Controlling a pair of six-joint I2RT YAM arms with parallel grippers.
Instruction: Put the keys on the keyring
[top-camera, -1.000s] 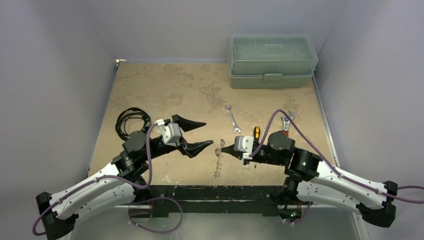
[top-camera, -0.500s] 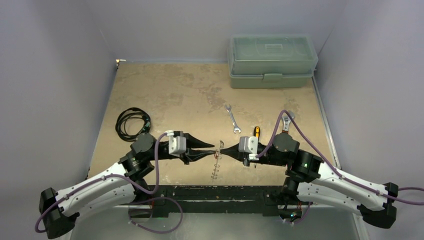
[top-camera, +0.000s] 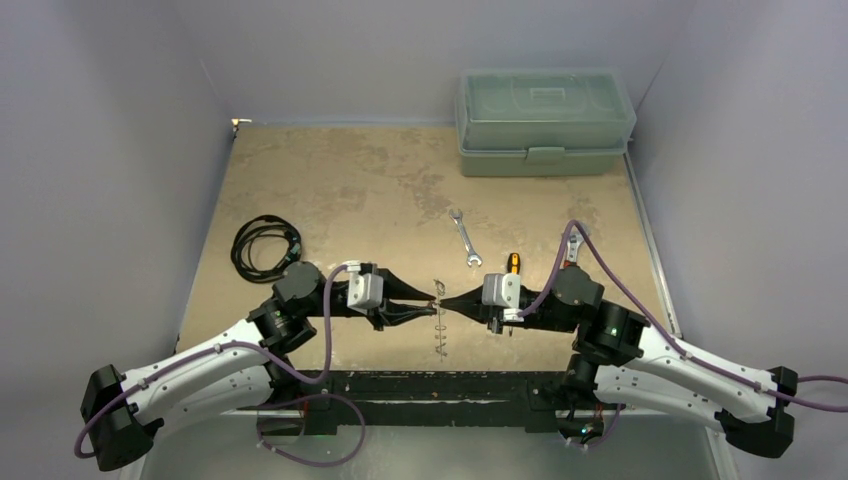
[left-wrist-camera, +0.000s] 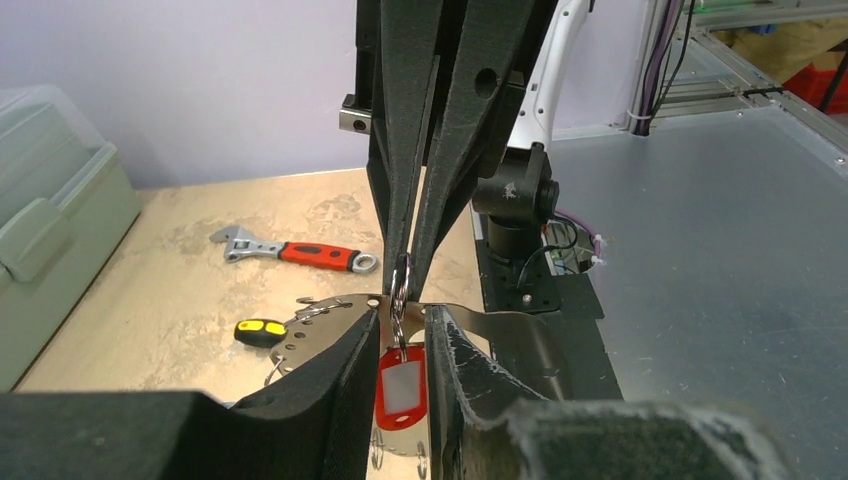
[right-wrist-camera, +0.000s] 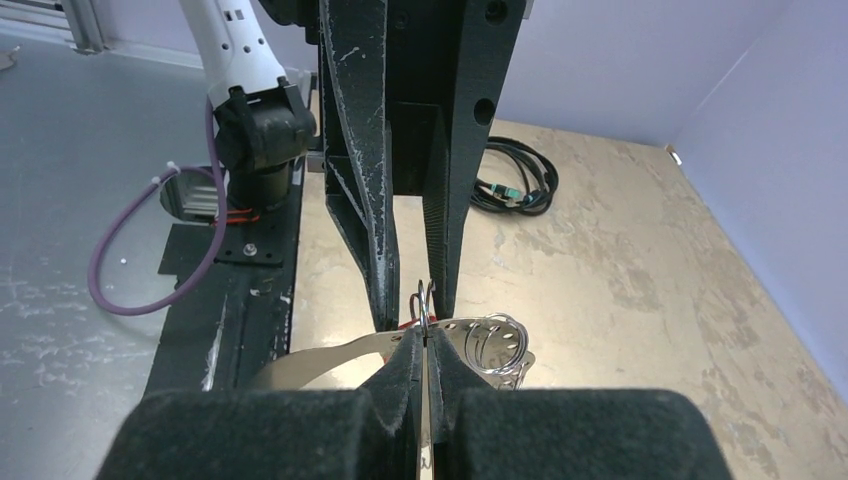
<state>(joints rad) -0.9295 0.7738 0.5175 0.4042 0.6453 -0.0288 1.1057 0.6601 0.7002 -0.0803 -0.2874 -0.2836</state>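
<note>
The left arm (top-camera: 220, 355) has moved a little toward 5 o'clock since a second ago. It no longer covers the edge of the coiled black cable (top-camera: 262, 245) at 9 o'clock on the tabletop (top-camera: 350, 180). The left claw (top-camera: 432, 301) stood wide then, short of the centre. It is now drawn narrow and meets the right claw (top-camera: 446, 301) tip to tip just to the 6 o'clock side of the centre. The right claw has barely moved and stays pinched flat on the keyring (left-wrist-camera: 505, 325), a thin edge of metal showing between its pads. The keyring hangs at the meeting point as before, its metal plate with small rings trailing toward 6 o'clock.

From the left wrist, the left claw's fingers (left-wrist-camera: 330, 400) stand on either side of the red tag (left-wrist-camera: 400, 388), which fills the slim gap between them. Whether they actually press it, or it hangs just beneath them, I cannot tell.

The green toolbox (top-camera: 545, 120) at 1 o'clock is cut off by the frame edge in the left wrist view. From above, the red-handled adjustable wrench (left-wrist-camera: 300, 252) is partly hidden by the right arm and its purple cable. The yellow-and-black screwdriver (top-camera: 513, 263) is half covered by the right wrist. The small spanner (top-camera: 465, 238) lies in full view at 12 o'clock from the claws. The keyring's far side is hidden behind the fingers in both wrist views. From above, the rings are too small to tell whether any keys are threaded on.
</note>
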